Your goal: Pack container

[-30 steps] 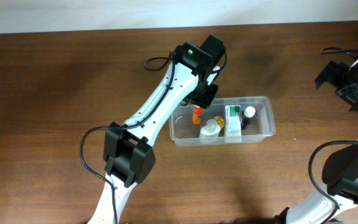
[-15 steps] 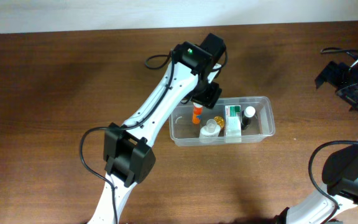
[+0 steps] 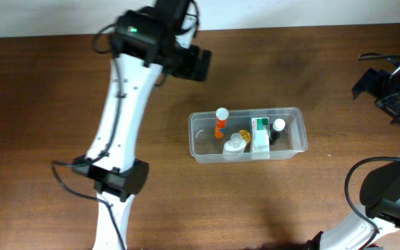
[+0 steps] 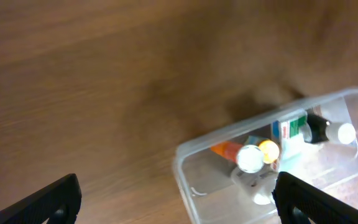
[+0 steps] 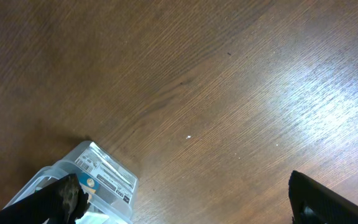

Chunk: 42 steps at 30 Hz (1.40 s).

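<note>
The container (image 3: 294, 147), a clear rectangular tub, sits at the table's middle. In it stand an orange bottle (image 3: 219, 126) with a white cap, a white bottle (image 3: 235, 143), a white and green box (image 3: 259, 133) and a dark bottle (image 3: 277, 129). My left gripper (image 3: 198, 64) hangs up and to the left of the tub, open and empty. In the left wrist view its gripper (image 4: 179, 208) frames the container (image 4: 185, 163) and the orange bottle (image 4: 227, 150) below. My right gripper (image 3: 382, 90) is at the far right edge, open (image 5: 191, 205) with nothing between its fingers.
Bare brown wood surrounds the tub on all sides. A pale wall edge runs along the back of the table (image 3: 47, 104). In the right wrist view, a clear plastic end with a printed label (image 5: 101, 174) shows at the lower left; I cannot tell what it belongs to.
My left gripper opened over the tub, left the orange bottle standing inside, and swung up and to the left, away from the tub. The right arm has not moved.
</note>
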### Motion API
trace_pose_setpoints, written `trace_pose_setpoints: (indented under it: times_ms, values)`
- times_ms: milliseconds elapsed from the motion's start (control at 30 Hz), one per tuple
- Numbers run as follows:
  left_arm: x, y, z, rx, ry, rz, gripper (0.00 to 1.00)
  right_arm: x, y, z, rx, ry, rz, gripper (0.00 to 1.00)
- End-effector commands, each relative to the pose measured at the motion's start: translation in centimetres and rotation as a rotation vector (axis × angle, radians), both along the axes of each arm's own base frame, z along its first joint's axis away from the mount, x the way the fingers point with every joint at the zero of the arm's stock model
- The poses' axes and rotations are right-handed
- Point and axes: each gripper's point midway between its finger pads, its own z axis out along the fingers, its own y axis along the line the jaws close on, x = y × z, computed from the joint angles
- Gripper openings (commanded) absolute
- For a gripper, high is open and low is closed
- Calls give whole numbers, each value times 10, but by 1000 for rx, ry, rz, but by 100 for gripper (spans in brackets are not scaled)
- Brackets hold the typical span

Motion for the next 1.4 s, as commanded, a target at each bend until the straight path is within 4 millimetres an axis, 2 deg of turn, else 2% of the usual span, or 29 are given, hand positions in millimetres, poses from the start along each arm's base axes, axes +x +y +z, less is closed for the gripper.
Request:
trace_pose_setpoints:
  times_ms: [0, 100, 167, 233, 300, 367, 500, 833, 933, 1000, 1067, 1100, 1233, 1367]
  values:
    - [-22, 26, 50, -32, -86, 23, 99, 0, 0, -4, 5, 9, -2, 98]
    - [-48, 46, 54, 2, -57, 33, 99, 0, 0, -4, 5, 9, -2, 98]
    - [-70, 61, 47, 51, -14, 51, 99, 0, 0, -4, 5, 9, -2, 98]
    - [-101, 76, 33, 87, 59, 86, 99, 0, 0, -4, 5, 9, -2, 98]
    - [-131, 100, 18, 127, 112, 220, 99, 0, 0, -4, 5, 9, -2, 98]
    - [-147, 117, 13, 152, 123, 334, 99, 0, 0, -4, 5, 9, -2, 98]
    - [-180, 123, 4, 125, 174, 376, 99, 0, 0, -4, 5, 9, -2, 98]
    - [-179, 130, 5, 164, 146, 368, 99, 0, 0, -4, 5, 9, -2, 98]
    - [-171, 127, 2, 169, 120, 326, 99, 0, 0, -4, 5, 8, -2, 98]
    - [-157, 119, -4, 187, 70, 223, 99, 0, 0, -4, 5, 9, -2, 99]
    - [-135, 107, -18, 191, -31, 95, 100, 0, 0, -4, 5, 9, -2, 98]
    - [-131, 104, -22, 184, -54, 64, 99, 0, 0, -4, 5, 9, -2, 98]
    - [-134, 99, -57, 152, -149, -8, 99, 0, 0, -4, 5, 9, -2, 98]
    - [-137, 113, -89, 116, -296, 26, 99, 0, 0, -4, 5, 9, -2, 98]
